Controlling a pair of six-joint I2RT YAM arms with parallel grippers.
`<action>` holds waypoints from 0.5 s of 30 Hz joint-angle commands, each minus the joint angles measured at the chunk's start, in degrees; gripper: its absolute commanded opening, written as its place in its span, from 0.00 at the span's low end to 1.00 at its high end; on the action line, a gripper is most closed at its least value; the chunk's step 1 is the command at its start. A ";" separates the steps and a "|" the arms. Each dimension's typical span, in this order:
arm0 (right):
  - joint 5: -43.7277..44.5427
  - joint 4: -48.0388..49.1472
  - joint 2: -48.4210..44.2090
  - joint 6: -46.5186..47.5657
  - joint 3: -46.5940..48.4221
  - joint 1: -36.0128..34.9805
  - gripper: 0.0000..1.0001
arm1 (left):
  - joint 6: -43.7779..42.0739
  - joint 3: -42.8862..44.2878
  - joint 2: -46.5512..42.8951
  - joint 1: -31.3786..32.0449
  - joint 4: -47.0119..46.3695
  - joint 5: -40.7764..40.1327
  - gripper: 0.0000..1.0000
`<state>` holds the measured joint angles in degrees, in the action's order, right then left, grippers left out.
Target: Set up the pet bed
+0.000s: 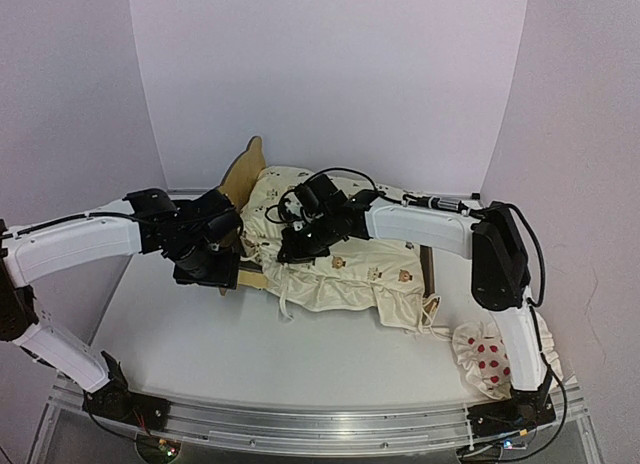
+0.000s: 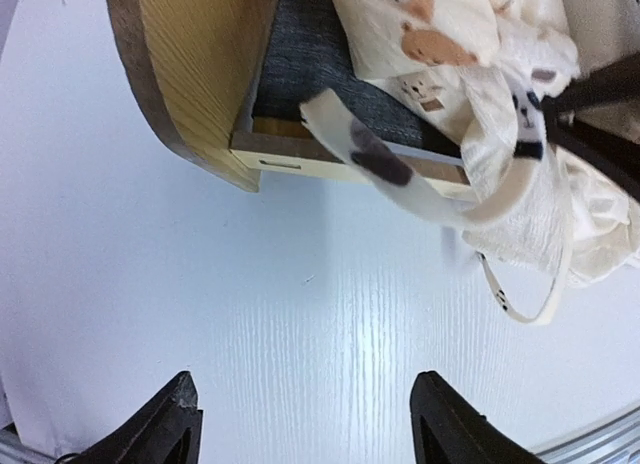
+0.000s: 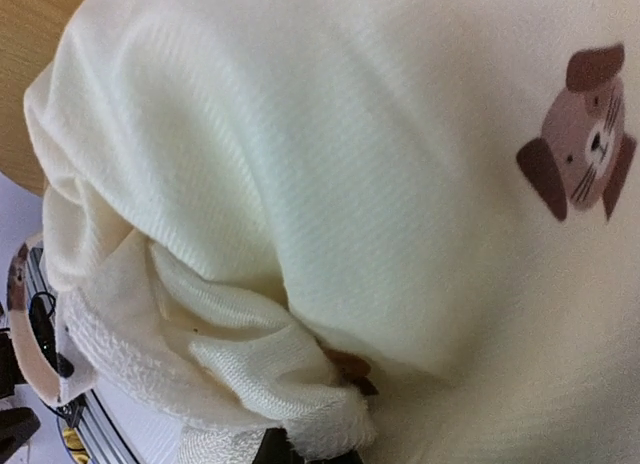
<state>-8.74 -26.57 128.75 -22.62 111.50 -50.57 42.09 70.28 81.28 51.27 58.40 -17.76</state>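
The pet bed (image 1: 243, 172) stands at the back middle, its scalloped headboard on the left. In the left wrist view its plywood corner (image 2: 262, 156) and grey felt base (image 2: 310, 64) show. The cream animal-print cover (image 1: 345, 264) lies bunched over most of the frame and hangs over the front rail. My right gripper (image 1: 297, 246) is on the cover near the headboard; in its wrist view the cover (image 3: 400, 164) fills the frame and bunches around my nearly hidden gripper (image 3: 320, 439), shut on it. My left gripper (image 2: 310, 424) is open and empty over bare table, beside the bed's front-left corner (image 1: 215, 274).
The white red-dotted pillow (image 1: 485, 359) lies at the front right by the right arm's base. A cover tie strap (image 2: 520, 304) trails onto the table. White walls close in the back and sides. The metal rail (image 1: 320, 424) runs along the near edge.
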 commanded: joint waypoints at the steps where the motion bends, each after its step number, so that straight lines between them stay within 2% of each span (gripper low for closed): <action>1: 6.40 -1.34 2.06 -1.33 9.66 -0.23 0.00 | 3.71 -8.46 -5.72 1.04 -12.21 3.94 0.67; 6: 8.16 -2.25 5.03 -3.83 17.88 -0.31 0.00 | 5.32 -13.72 -7.07 1.12 -17.84 3.77 0.58; 11: 17.32 -3.28 6.09 -3.50 15.31 -0.32 0.00 | 6.85 -18.71 -6.94 1.20 -25.81 3.65 0.51; 15: 19.85 -4.97 7.64 -3.73 14.71 -0.31 0.00 | 6.66 -20.73 -5.32 1.20 -30.12 2.49 0.49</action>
<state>4.87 -28.89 133.86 -25.55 127.06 -50.83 47.88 50.97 75.75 52.25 36.53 -14.37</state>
